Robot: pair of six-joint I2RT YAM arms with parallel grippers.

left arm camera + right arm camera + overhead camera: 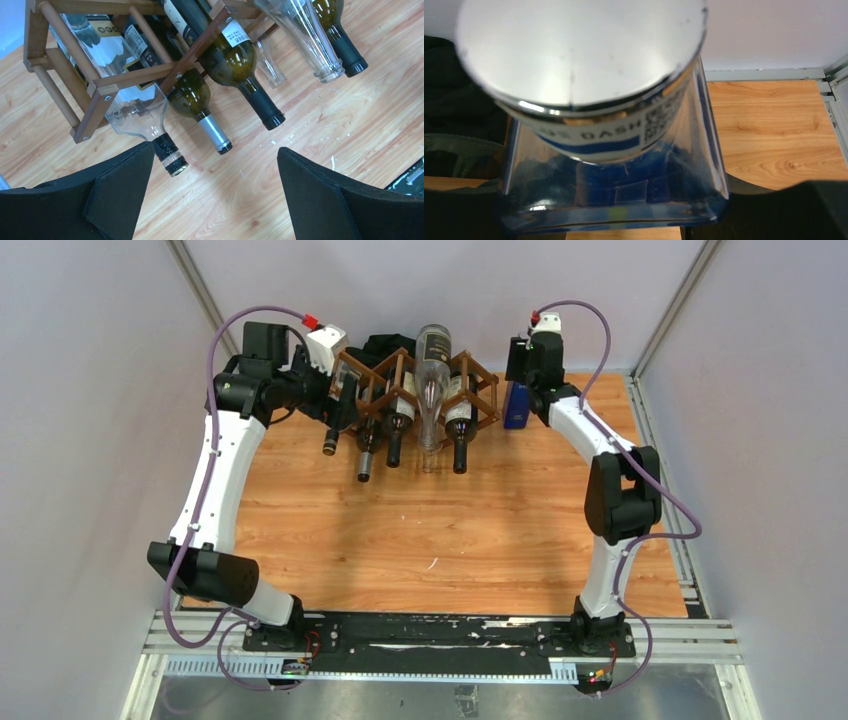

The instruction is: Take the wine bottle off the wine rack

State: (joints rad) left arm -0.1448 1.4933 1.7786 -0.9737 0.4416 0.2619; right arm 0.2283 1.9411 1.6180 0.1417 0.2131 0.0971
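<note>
My right claw is clamped on a blue glass bottle, one dark finger pressed to each flat side, the jaws about half spread by its width. The bottle is square-shouldered, of deep, see-through blue glass. It has a broad round silver cap, which fills most of my wrist view. Under the cap runs a white band with a blue stripe, a small square code and some lettering that I cannot read with any confidence from this angle.

From above, the bottle stands upright in my grip at the far right of the wooden table. It is outside the wine rack, just beside its right end. Whether its base touches the table or hangs just above it I cannot tell.

The rack is a dark brown lattice of thin slats making diamond cells, set along the far edge. Several bottles lie in it with their necks pointing toward my bases. A tall clear bottle is in the middle, with dark green ones on either side. A black cloth heap lies behind the rack.

My left claw hangs with its jaws spread wide and holds nothing. It sits at the rack's left end, above the bare wood. Just beyond it are a clear bottle with a black cap and a green one with a silver foil neck.
</note>
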